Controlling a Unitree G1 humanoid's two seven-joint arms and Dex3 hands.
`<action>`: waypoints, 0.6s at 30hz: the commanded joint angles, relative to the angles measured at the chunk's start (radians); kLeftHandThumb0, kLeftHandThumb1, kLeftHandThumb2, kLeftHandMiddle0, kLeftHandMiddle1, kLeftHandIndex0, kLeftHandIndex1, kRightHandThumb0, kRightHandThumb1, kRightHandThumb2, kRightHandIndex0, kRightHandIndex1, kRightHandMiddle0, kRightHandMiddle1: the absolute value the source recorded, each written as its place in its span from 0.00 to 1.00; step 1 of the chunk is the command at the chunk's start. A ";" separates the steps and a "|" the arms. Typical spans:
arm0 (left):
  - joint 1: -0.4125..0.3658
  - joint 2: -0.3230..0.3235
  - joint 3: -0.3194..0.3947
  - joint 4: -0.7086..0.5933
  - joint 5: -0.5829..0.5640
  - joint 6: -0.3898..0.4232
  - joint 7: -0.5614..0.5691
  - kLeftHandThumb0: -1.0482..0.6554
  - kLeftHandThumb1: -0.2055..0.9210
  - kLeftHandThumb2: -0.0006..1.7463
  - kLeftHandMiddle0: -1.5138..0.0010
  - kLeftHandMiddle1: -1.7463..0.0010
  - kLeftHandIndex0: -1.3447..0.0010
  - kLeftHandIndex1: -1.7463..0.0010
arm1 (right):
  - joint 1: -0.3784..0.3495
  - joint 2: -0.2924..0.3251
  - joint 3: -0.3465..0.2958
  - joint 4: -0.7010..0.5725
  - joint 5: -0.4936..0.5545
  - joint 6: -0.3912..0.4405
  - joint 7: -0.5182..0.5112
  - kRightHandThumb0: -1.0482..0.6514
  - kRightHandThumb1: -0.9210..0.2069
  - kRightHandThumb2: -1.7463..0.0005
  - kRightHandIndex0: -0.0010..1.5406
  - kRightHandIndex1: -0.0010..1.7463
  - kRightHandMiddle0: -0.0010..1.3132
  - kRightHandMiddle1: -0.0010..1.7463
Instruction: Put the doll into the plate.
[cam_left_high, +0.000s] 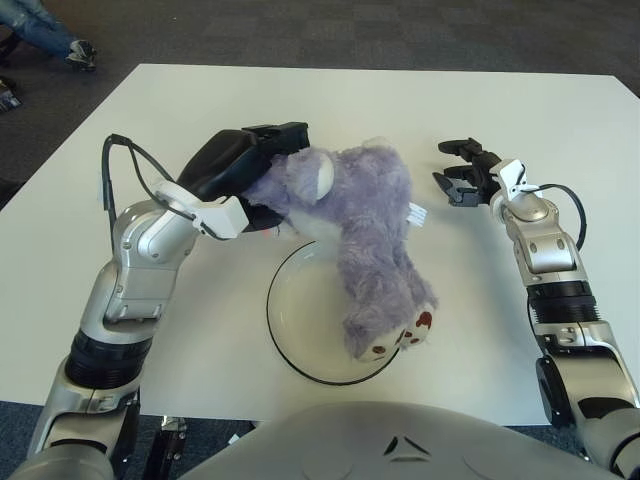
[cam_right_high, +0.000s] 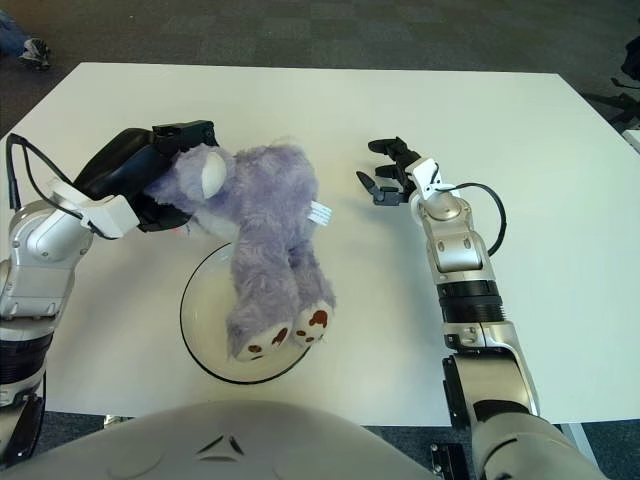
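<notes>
Fingers of the left hand (cam_left_high: 262, 165) are closed about the head end of the doll (cam_left_high: 365, 240), so that the doll is gripped there while the rest of it is left free to trail toward the robot. Largest in the scene is the white table (cam_left_high: 330, 95), by which everything is carried; the plate (cam_left_high: 290, 335), a clear round dish with a dark rim, is set near the table's near edge, about midway between the left and right edges, where either arm can reach it. The doll, a purple plush animal, is shown slanting from the left hand down over the plate: its body crosses the plate's far rim and its feet lie at the near right part of the rim, so it is judged to be partly in the plate; whether the feet bear on the dish cannot be told. The head end is still outside the rim, toward the left, which is presumably why the grasp is not yet released. The right hand (cam_right_high: 385, 170) is seen beside the doll, on its right, with fingers loosely spread and nothing held.
</notes>
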 joint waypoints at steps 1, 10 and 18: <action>0.008 0.012 0.012 -0.009 -0.023 -0.008 -0.012 0.61 0.07 1.00 0.39 0.00 0.39 0.11 | 0.012 0.004 0.000 0.050 0.000 0.025 -0.003 0.33 0.37 0.44 0.00 0.52 0.00 0.42; 0.009 0.010 0.009 -0.003 -0.054 -0.027 -0.023 0.61 0.12 1.00 0.40 0.01 0.49 0.01 | -0.004 -0.001 0.002 0.096 -0.006 0.012 -0.015 0.33 0.35 0.45 0.00 0.50 0.00 0.38; 0.015 -0.010 0.004 -0.006 -0.091 -0.039 -0.022 0.61 0.12 1.00 0.39 0.03 0.50 0.00 | -0.012 -0.004 0.004 0.130 -0.013 -0.011 -0.032 0.31 0.34 0.47 0.00 0.51 0.00 0.35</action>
